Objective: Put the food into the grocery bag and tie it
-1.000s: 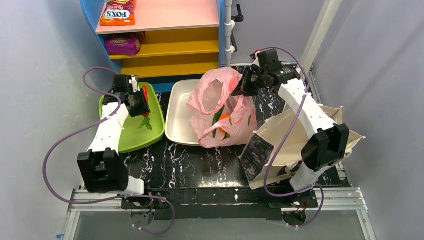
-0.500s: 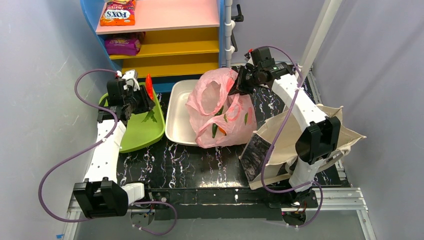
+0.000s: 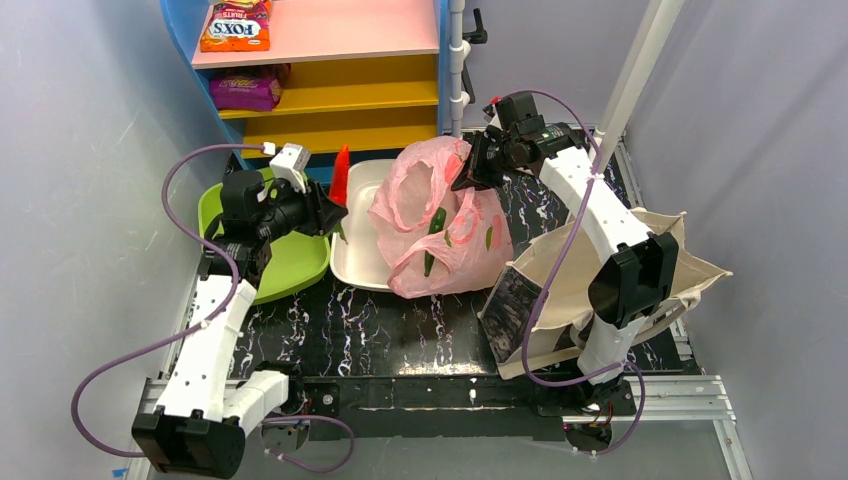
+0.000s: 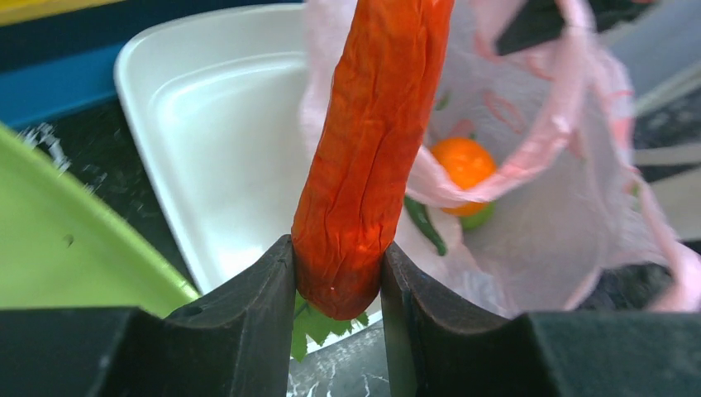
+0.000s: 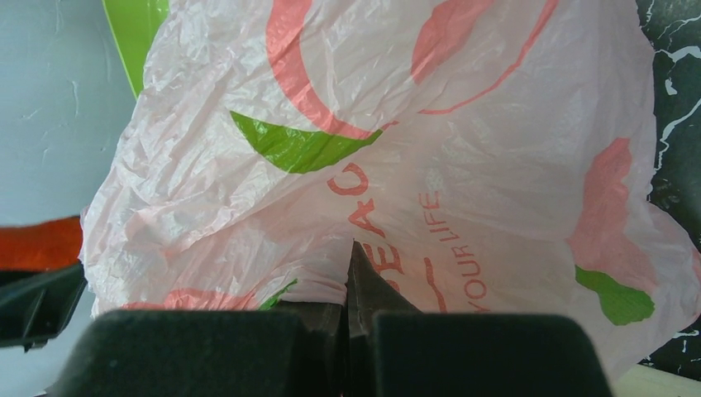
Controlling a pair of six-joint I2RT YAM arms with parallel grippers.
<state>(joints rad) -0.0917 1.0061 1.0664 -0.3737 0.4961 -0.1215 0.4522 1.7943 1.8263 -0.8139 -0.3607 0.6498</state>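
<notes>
- Right now, the left gripper (image 4: 337, 277) has its jaws closed narrowly on the blunt end of a wrinkled orange-red carrot (image 4: 372, 132). The carrot stands straight up out of the jaws.
- A scrap of green leaf (image 4: 318, 327) shows just under the pepper's gripped end.
- From above, that gripper hangs over the line where the green tray (image 3: 290, 268) meets the white tray (image 3: 355, 240). The carrot's tip points toward the far edge of the tabletop (image 3: 400, 330).
- The right gripper (image 5: 347, 281) has its jaws pinched fully together on a fold of the pink bag (image 5: 413, 124). The fold is at the bag's far right rim, and the plastic is lifted there.
- The bag sits near the middle of the far edge, with its left part resting on the white tray and its mouth gaping toward the left arm.
- Inside it lie an orange fruit (image 4: 465, 161) and a green pepper (image 4: 424, 223), touching each other.
- A canvas tote (image 3: 570, 285) stands at the right edge, toward the near corner, with its dark panel just beside the bag.
- Beyond the far edge, a shelf (image 3: 330, 85) holds snack packets (image 3: 237, 25).
</notes>
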